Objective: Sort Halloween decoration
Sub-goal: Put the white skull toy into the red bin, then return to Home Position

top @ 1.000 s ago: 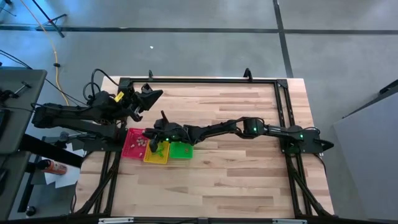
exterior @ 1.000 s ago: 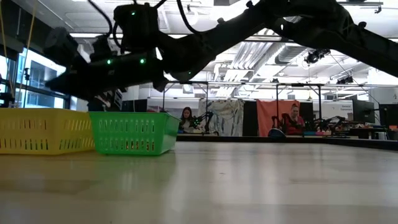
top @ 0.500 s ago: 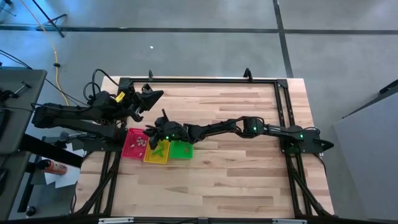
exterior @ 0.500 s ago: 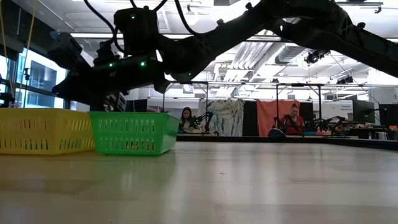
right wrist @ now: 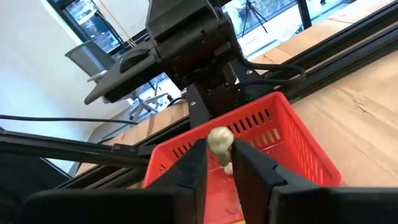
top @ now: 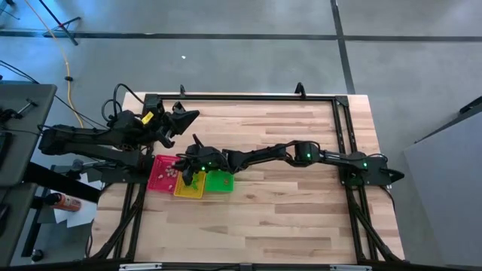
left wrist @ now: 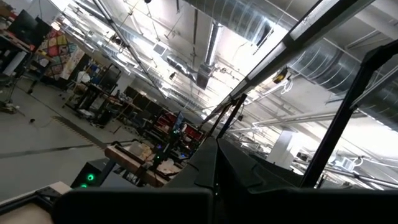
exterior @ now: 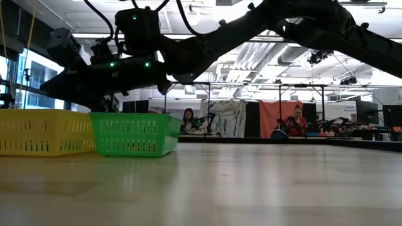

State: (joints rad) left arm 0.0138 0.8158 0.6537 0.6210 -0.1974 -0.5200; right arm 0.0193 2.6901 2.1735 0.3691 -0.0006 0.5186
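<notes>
Right wrist view, pale trinket at the tips of the right gripper, fingers narrowly parted either side of it, above the red tray, left gripper closed, raised apart

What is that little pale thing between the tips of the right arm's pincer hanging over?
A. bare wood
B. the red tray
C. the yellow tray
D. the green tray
B: in the right wrist view the pale trinket sits between the right pincer tips, with the red tray directly beyond it.
</notes>
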